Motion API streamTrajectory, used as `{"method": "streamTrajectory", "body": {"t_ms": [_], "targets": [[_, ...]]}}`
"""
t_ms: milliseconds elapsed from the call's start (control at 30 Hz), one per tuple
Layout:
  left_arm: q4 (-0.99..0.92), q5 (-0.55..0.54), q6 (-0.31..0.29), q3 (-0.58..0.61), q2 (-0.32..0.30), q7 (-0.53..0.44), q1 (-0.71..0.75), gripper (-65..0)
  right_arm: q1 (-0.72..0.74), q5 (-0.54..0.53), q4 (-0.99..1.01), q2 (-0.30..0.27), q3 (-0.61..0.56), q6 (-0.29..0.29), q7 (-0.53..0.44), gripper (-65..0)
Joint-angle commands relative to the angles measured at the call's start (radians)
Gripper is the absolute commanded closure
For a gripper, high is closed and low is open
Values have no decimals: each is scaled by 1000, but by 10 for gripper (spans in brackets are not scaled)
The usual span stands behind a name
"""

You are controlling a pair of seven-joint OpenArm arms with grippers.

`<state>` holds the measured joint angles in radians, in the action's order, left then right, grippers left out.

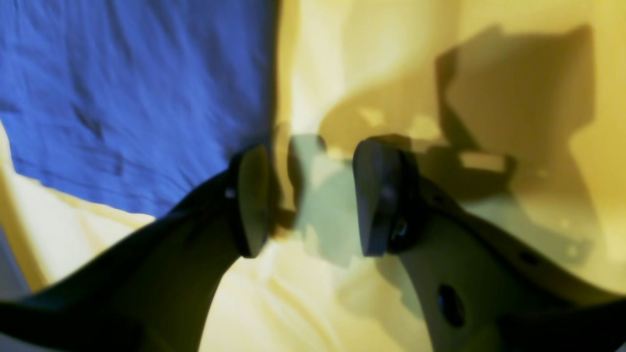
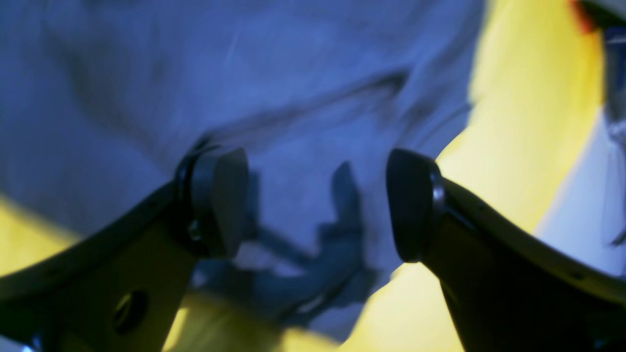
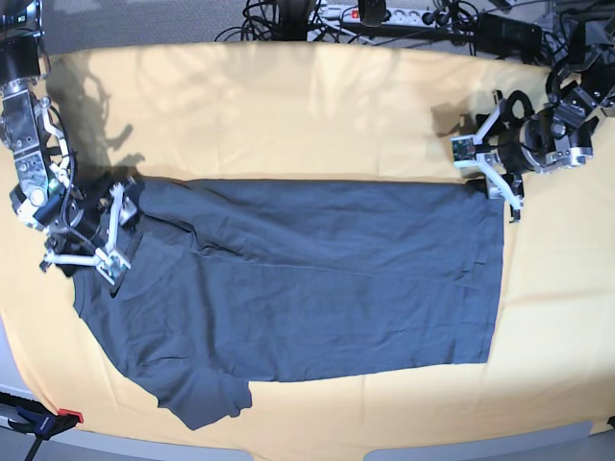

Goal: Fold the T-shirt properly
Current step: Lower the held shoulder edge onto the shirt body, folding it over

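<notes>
With the T-shirt [image 3: 307,288] lying on the table cloth [image 3: 288,106], its far side already folded over lengthwise, jaws of both grippers parted and empty, the next fold is judged pending: the left gripper [image 1: 310,195] beside the hem corner, the right gripper [image 2: 318,205] over the sleeve, each needing closure on cloth.

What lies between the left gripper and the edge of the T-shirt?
Only bare yellow table cloth. In the left wrist view the open left gripper hangs over the cloth, right beside the T-shirt edge; nothing else lies there.
</notes>
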<state>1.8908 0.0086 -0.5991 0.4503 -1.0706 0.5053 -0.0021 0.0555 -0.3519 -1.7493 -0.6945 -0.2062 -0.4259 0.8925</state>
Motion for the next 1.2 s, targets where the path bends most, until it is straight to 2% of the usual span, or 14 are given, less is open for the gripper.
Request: {"method": "streamTrajectory", "body": {"t_ms": [0,100,267,367,533,600,700,833,900,967,1033,1100,1167], "targets": [[9,10,-8,-13,-31,5,4,-303,-1,-19,-28,-27,11,-3,-6,-445],[7,47,-10,-13,-45,-6,30,-316,-64,-37,-44,-37,11,-4,-25,-445],[-29,198,177,-13,-30,-109,40,-316,-148,-37,-44,-36,11,5,-92,-445],[-65,267,246,-13,-23,-162,39,-316,-195,-31,-44,-34,11,22,-92,-445],[-126,338,249,-13,-23,-263,32,-316,-246,1,-44,-34,11,36,-92,-445],[-145,370,282,-13,-21,-299,32,-316,-250,11,-44,-34,11,46,-92,-445],[-158,407,352,-13,-5,-296,24,-316,-249,20,-44,-34,11,63,-92,-446],[-161,394,357,-13,25,-296,-18,-316,-249,21,-44,-34,11,64,-92,-445],[-161,369,357,-13,37,-296,-41,-314,-249,66,-44,-34,11,76,-92,-445],[-161,341,357,-13,43,-296,-56,-277,-249,143,-44,-34,11,124,-92,-445],[-161,315,357,-13,44,-296,-62,-158,-249,196,-44,-35,11,137,-92,-445],[-161,312,357,-13,43,-296,-62,-11,-249,200,-44,-35,11,95,-85,-446],[-161,312,357,-13,42,-295,-62,0,-257,196,-44,-35,11,21,-66,-446]]}}
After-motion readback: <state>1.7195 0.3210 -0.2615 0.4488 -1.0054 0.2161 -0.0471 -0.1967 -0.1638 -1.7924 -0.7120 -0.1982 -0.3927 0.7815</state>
